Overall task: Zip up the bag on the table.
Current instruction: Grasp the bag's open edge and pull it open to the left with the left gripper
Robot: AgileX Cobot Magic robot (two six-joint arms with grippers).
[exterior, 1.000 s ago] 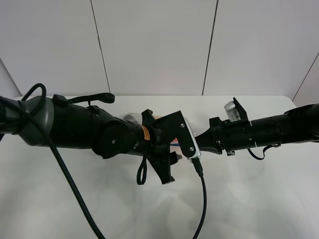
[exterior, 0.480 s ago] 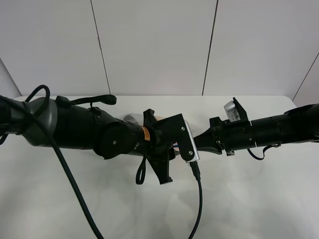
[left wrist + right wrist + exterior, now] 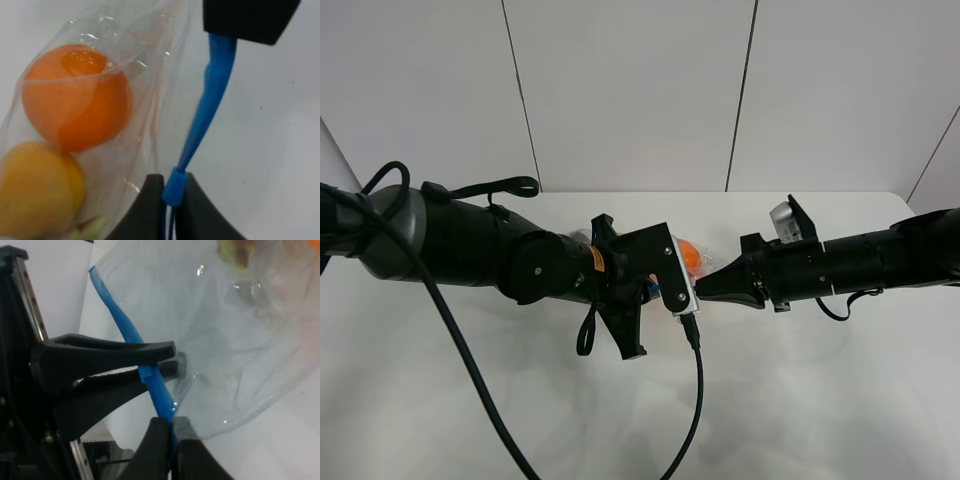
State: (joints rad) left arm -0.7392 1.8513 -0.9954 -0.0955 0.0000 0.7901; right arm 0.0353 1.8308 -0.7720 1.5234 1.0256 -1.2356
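Here we show both grippers meeting over the middle of the smooth white bench. The left gripper has its two black fingers pressed together on the blue zipper strip of the clear crinkly plastic zip bag, pinching it at a thicker blue part. The right gripper is likewise clamped on the blue zipper strip, near the left gripper's hold, so that a short length of strip runs between the two. In the right wrist view, we see the strip's free end reaching past the left gripper's fingers.

Inside the bag lie a round orange fruit and, touching it, a yellow fruit. A pale green bit shows beside the yellow fruit. In the exterior high view, the bag sits at mid-bench beneath the black left arm and is mostly hidden. We see only the round orange fruit and a little blue there.
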